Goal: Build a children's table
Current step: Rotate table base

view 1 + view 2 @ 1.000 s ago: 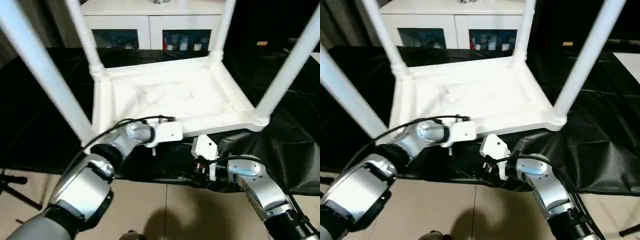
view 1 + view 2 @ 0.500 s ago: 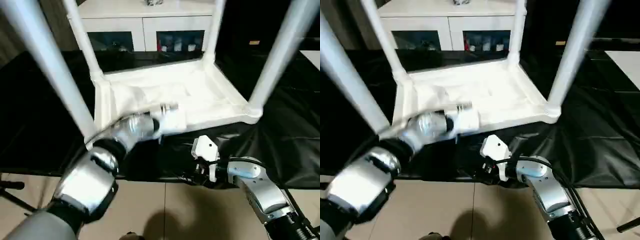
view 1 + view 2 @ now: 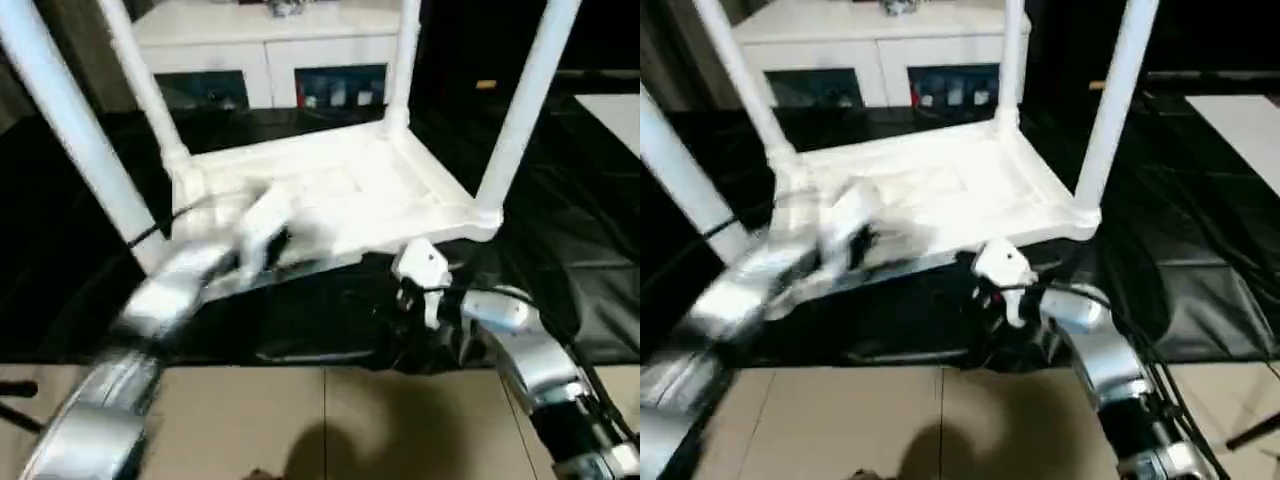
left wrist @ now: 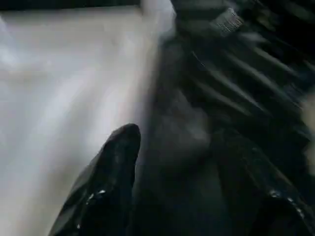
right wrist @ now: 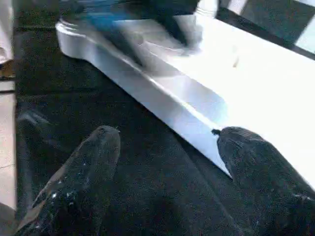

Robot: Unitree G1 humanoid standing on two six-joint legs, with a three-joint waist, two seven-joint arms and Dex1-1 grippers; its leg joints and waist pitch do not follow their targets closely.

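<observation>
Table upside down, all four legs in

Table (image 3: 340, 195) sits legs-up for fitting; right gripper (image 5: 167, 142) wide, empty at its edge; left gripper (image 4: 197, 147) blurry, probably open.

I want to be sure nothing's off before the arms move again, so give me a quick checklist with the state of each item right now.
1. All four legs standing in the corner sockets of the upturned tabletop: ok.
2. Tabletop lying flat on the black sheet: ok.
3. Right gripper open and holding nothing: ok, its fingers stand apart over the sheet beside the tabletop's near edge.
4. Left gripper free of the tabletop: cannot tell, that arm is blurred.
5. Legs seated fully: cannot tell from here.
</observation>
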